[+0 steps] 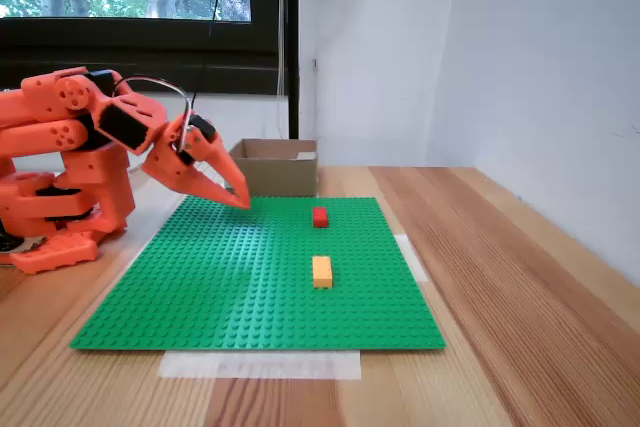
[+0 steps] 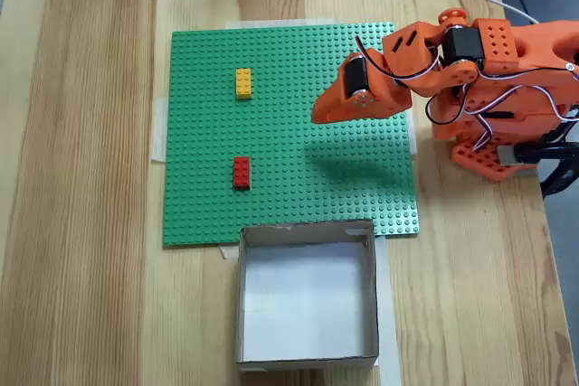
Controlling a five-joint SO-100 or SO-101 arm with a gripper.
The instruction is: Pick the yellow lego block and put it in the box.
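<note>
My orange jaws (image 1: 238, 197) hover over green studded baseplate (image 2: 289, 133), closed to narrow point, holding nothing. Small yellow-orange studded plastic brick (image 1: 322, 271) sits on baseplate, well apart from jaws. Red brick (image 2: 242, 172) nearer low brown cardboard box (image 2: 308, 354). Box at baseplate edge on wooden counter (image 2: 81, 169).

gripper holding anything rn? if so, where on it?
Nothing held. The gripper hangs above the green baseplate; the yellow lego block lies untouched on it.
</note>
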